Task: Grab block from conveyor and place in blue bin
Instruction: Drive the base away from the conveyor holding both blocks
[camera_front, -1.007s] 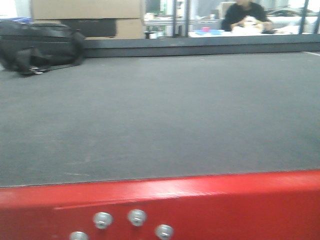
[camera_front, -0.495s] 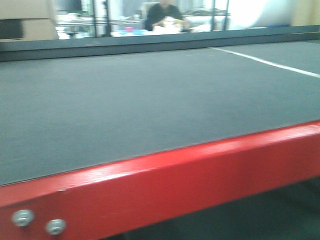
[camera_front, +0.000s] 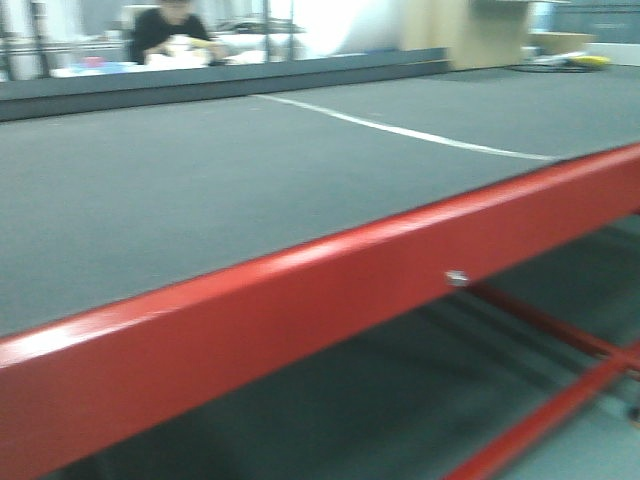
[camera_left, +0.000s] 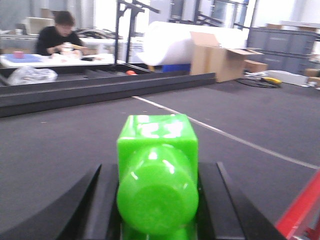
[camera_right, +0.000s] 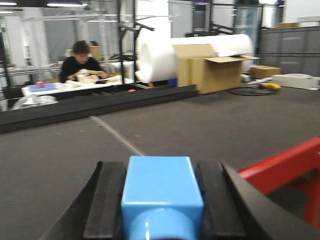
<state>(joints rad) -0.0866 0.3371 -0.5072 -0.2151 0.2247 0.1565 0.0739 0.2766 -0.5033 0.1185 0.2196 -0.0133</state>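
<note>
The conveyor (camera_front: 200, 190) fills the middle of the front view. Its frame beam (camera_front: 300, 310) crosses the lower half before it, and a rail (camera_front: 220, 82) runs along its far edge. A seated person (camera_front: 170, 30) is behind the rail, upper left. In the left wrist view a cardboard box (camera_left: 220, 57) stands beyond the belt, upper right, with a wrap roll (camera_left: 170, 47) just left of it. At bottom centre of each wrist view, the left block (camera_left: 156, 150) sits in the left gripper (camera_left: 157, 175) and the right block (camera_right: 161, 192) in the right gripper (camera_right: 160, 172).

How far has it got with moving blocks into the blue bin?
Grabbing looks done: the left claw grips a green block and the right claw a blue block, at the conveyor. In hand: both blocks, neither released. Left: the drop itself, and no blue bin shows plainly in any view.
</note>
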